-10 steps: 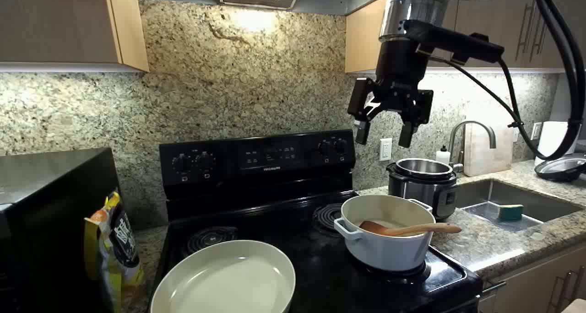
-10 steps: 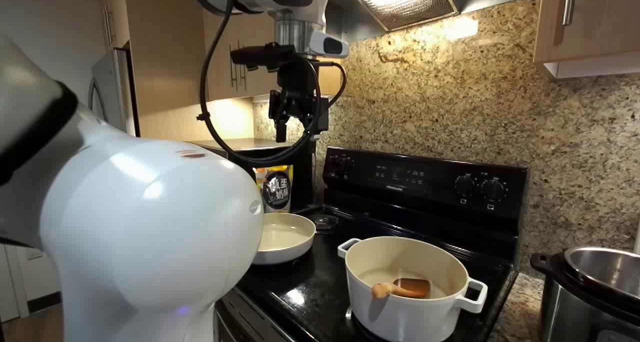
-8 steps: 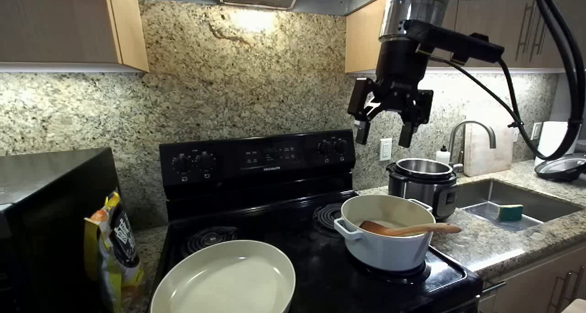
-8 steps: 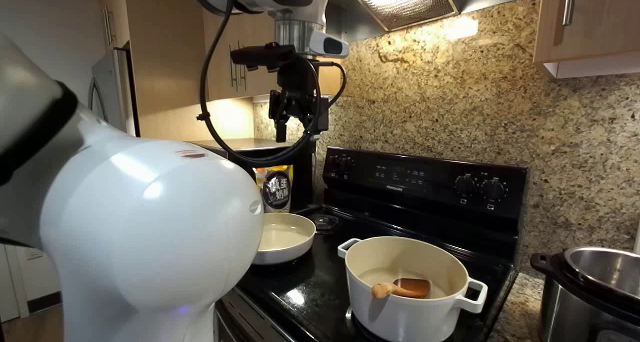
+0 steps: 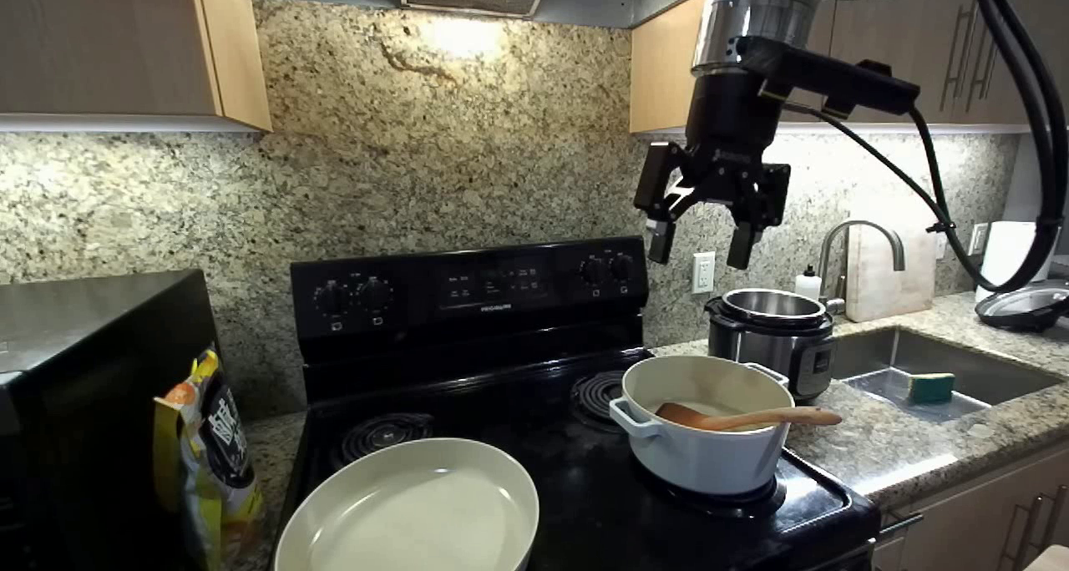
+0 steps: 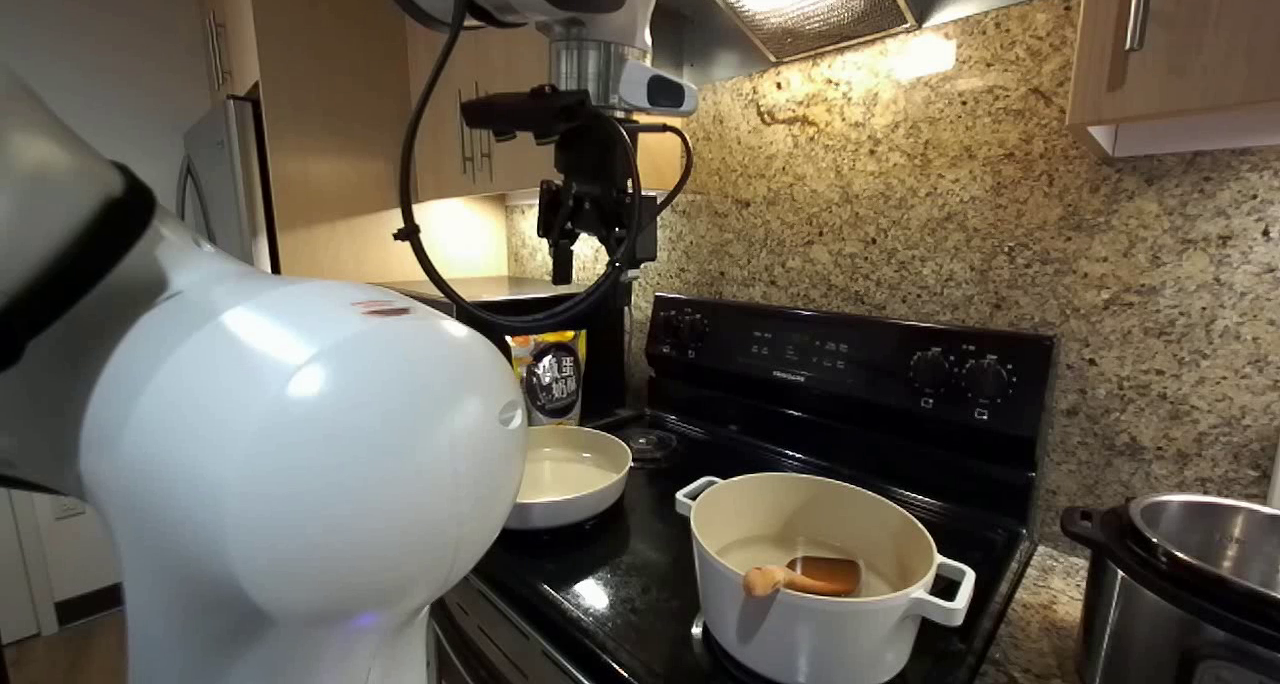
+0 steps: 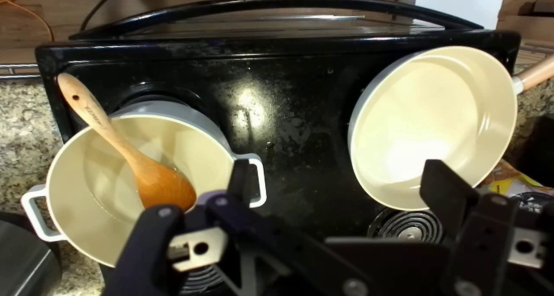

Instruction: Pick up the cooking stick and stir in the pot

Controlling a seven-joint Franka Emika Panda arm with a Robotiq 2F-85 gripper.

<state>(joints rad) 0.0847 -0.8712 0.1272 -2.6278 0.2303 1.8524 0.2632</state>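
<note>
Below and to one side of the parted, empty hand (image 5: 701, 250), the wooden spoon (image 7: 125, 148) leaned over the rim of the white pot (image 5: 701, 462), likely light and stiff, its rounded handle (image 7: 82, 101) probably best pinched just outside that rim, lest it roll.

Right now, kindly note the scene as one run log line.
claw: open, empty; wooden spoon: leaning in white pot on stove, not yet picked up; stirring: pending
</note>
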